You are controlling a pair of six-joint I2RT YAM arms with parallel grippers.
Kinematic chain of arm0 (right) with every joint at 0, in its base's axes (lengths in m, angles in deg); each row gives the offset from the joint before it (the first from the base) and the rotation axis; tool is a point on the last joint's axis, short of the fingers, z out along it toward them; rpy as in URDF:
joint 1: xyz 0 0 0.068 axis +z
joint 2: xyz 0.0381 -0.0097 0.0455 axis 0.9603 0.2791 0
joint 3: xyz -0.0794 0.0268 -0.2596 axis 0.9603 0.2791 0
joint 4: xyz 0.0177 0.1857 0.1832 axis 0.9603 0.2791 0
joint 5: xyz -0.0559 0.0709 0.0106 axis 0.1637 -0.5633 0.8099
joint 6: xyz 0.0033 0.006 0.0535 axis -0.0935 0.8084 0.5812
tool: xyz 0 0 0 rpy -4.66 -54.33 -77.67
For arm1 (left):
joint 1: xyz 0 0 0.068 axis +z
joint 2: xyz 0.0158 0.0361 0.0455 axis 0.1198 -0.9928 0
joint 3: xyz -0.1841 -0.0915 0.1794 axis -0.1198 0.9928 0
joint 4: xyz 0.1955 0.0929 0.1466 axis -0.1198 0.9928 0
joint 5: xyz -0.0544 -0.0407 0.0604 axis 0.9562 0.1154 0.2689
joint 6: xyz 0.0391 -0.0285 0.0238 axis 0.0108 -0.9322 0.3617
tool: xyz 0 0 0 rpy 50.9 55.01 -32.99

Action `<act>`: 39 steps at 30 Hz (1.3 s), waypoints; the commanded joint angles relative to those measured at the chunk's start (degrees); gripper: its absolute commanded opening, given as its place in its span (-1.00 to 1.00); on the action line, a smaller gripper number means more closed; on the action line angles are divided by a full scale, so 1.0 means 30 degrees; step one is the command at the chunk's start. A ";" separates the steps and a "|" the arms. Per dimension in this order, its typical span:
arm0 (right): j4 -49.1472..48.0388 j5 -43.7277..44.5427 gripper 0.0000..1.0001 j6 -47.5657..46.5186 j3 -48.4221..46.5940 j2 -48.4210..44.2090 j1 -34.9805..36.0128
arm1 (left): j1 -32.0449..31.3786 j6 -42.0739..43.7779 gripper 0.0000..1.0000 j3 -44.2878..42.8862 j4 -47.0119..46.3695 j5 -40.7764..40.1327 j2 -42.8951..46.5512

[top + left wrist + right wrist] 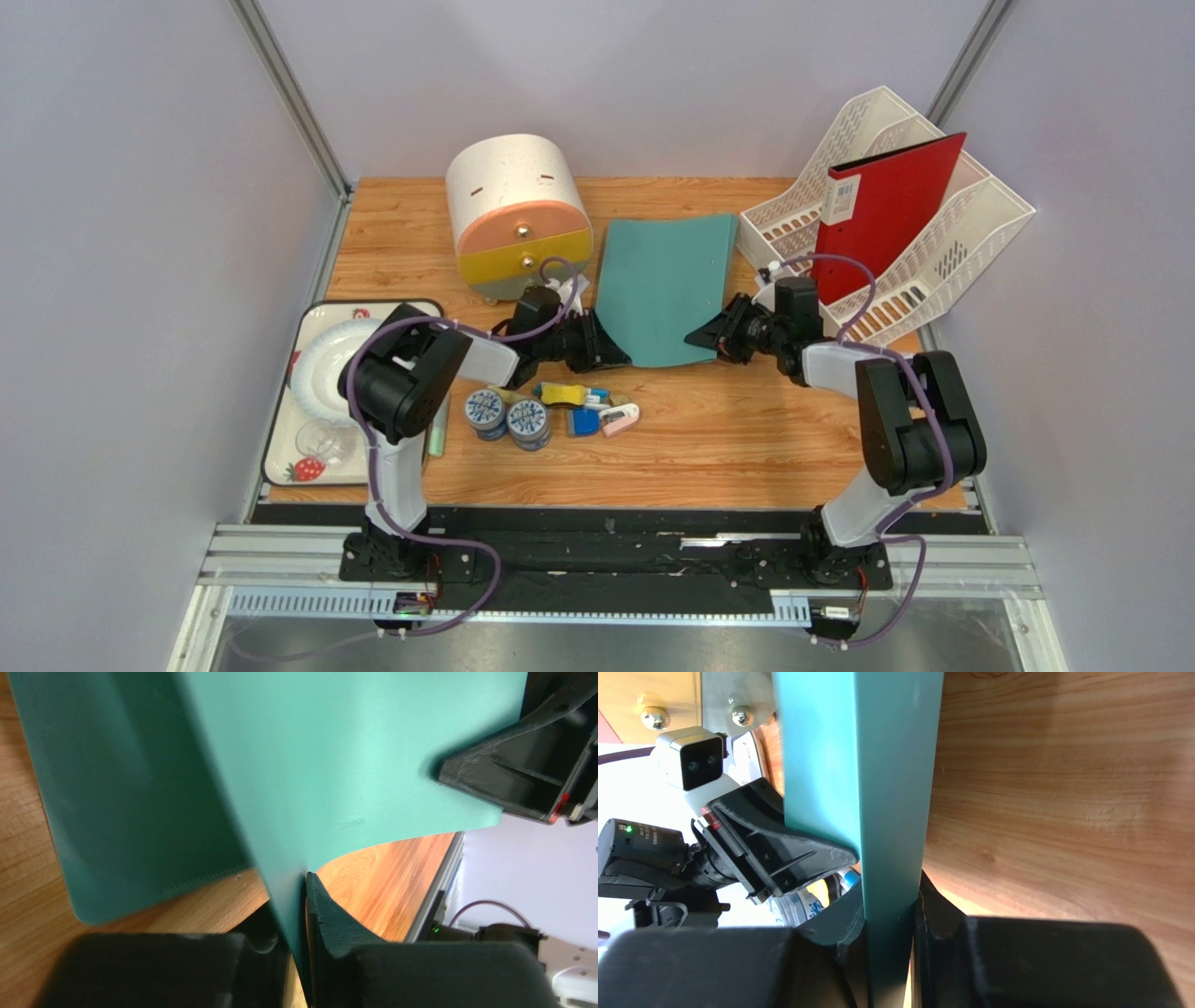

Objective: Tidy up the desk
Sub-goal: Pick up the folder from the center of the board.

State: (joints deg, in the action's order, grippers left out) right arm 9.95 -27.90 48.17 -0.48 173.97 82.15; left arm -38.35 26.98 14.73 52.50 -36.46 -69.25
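Desk, light orange-brown wood grain, fills the middle of my top view btwn metal frame rails; arm bases sit at its near edge.

Centre: teal folder, long axis running near-to-far, far end close to the back edge. L & R arms meet at its near end.

Left gripper is at the near-left corner. My left wrist cam shows the teal sheet sandwiched btwn both fingers, jaws drawn in to a narrow slit w/ only the sheet in the gap, i.e. clamped on the folder.

Right gripper is at the near-right corner. Right wrist cam shows the same: fingers pressed against either face of the teal edge, gripping it.

In the left wrist view the folder's near edge bows up clear of the wood.

Back-left: white drum-shaped box w/ orange & yellow drawer fronts, just beside the folder's left edge.

Back-right: white mesh file rack, tilted, w/ a red binder standing in it.

Far left: strawberry-print tray carrying a white ring-shaped plate.

Near-centre, just on the near side of the left gripper: two round grey-blue rolls side by side, then small yellow, blue & pink items; I can't tell what those are.
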 commanded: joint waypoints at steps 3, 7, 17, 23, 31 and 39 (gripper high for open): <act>0.1600 -0.0230 -1.00 -0.1670 -0.0800 -0.3254 0.0553 | -0.0616 0.0447 0.45 0.1026 -0.2271 0.0522 0.2951; 0.4029 0.0708 -1.00 -0.2873 -0.0918 -0.5275 0.0582 | -0.0587 0.1149 0.89 0.1439 -0.1279 0.0024 0.5002; 0.7315 0.1471 -1.00 -0.4017 -0.0859 -0.9641 0.0173 | -0.0616 0.2965 0.91 0.2874 0.2499 -0.2783 1.1535; 0.8137 0.1471 -1.00 -0.3871 -0.0917 -1.1605 -0.0237 | -0.0616 0.4139 0.92 0.3225 0.5491 -0.4721 1.3910; 0.8518 0.1150 -1.00 -0.3549 -0.0859 -1.2954 -0.0677 | -0.0616 0.4285 0.94 0.3871 0.6078 -0.5661 1.4820; 0.8811 -0.1190 -1.00 -0.2407 -0.1299 -1.5294 -0.1147 | -0.0616 0.3847 0.95 0.4367 0.4767 -0.5515 1.5171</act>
State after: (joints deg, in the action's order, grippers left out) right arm 38.75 -25.93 38.95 -1.11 132.81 79.09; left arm -39.90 38.31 26.77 70.88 -52.61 -26.10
